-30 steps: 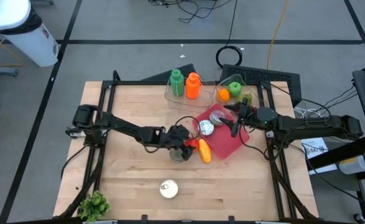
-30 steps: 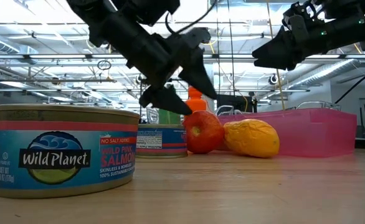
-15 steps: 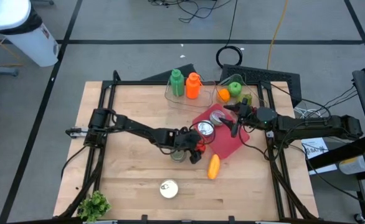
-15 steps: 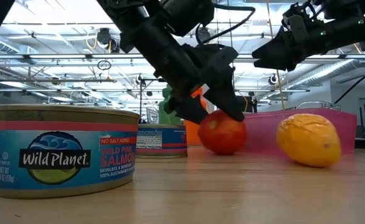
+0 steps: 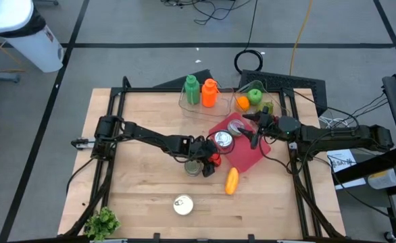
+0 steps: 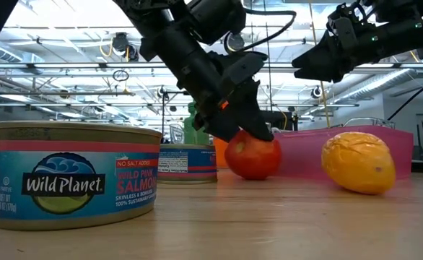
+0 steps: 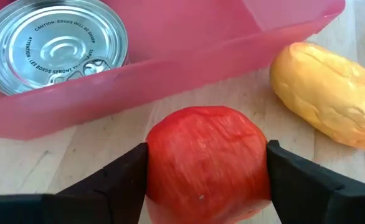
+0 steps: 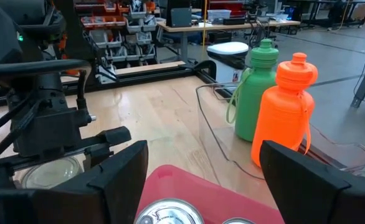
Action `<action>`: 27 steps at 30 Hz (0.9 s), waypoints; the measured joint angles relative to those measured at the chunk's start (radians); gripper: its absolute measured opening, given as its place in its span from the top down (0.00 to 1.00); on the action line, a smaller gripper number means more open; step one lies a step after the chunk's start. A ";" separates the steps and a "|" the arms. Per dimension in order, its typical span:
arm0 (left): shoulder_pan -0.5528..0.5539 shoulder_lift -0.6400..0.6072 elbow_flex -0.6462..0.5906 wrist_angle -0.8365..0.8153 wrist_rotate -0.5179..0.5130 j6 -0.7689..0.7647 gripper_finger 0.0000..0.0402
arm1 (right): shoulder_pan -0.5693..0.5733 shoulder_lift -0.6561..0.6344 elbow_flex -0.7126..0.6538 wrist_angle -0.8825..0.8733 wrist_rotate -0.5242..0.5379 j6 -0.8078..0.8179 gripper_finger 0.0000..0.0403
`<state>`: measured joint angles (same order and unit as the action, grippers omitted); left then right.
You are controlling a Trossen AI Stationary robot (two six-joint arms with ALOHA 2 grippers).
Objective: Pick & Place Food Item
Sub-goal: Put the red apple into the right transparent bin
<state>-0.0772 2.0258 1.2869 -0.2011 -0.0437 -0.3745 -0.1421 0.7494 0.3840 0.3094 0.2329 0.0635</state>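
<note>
The left gripper [image 7: 207, 180] is seen lowered to the table, its two dark fingers [image 7: 117, 180] set against opposite sides of the red apple [image 7: 207, 163], which is grasped between them while it rests on the wood. The left arm [image 5: 147, 138] is extended low across the table from its base at the left edge, with the wrist angled down onto the fruit [image 6: 253, 156].

Just beyond the gripper, the wall of the pink tray [image 7: 189, 53] is found, and a silver can [image 7: 58, 43] is seen lying inside it. Just beside the gripper, an upright tin [image 5: 193, 167] is noted on the table. Near its other side, apart from the apple, a yellow-orange fruit [image 7: 329, 96] lies on the wood.

The right gripper [image 5: 255, 135] is held raised above the pink tray, jaws parted and nothing between them; its arm reaches in from the right edge.

Farther out, a salmon can [image 6: 73, 175] stands near the table's front, and a green bottle [image 5: 192, 90] and an orange bottle [image 5: 209, 93] stand at the back.
</note>
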 joint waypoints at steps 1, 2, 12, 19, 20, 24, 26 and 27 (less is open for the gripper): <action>0.000 -0.012 -0.001 -0.011 -0.002 0.003 0.31 | 0.000 0.000 0.000 0.000 0.000 0.000 0.29; -0.001 -0.024 -0.003 -0.029 -0.006 0.008 0.31 | 0.000 0.000 0.000 0.000 0.000 0.000 0.29; -0.087 -0.245 -0.014 -0.081 -0.280 0.103 0.31 | 0.000 0.000 0.000 -0.007 -0.003 0.004 0.29; -0.157 -0.341 -0.115 0.311 -0.482 0.429 0.31 | 0.000 0.000 -0.001 0.002 -0.029 0.008 0.29; -0.159 -0.343 -0.141 0.400 -0.478 0.484 0.31 | 0.000 0.000 -0.001 0.006 -0.038 0.023 0.29; -0.150 -0.338 -0.244 0.715 -0.367 0.681 0.31 | 0.000 0.000 -0.001 0.047 -0.102 0.090 0.29; -0.134 -0.339 -0.290 0.851 -0.299 0.732 0.31 | 0.000 0.000 -0.001 0.071 -0.147 0.105 0.29; -0.126 -0.342 -0.311 0.898 -0.277 0.746 0.31 | 0.000 0.000 -0.001 0.086 -0.180 0.109 0.29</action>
<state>-0.2034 1.6840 0.9760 0.6965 -0.3203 0.3713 -0.1421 0.7493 0.3832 0.3955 0.0533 0.1728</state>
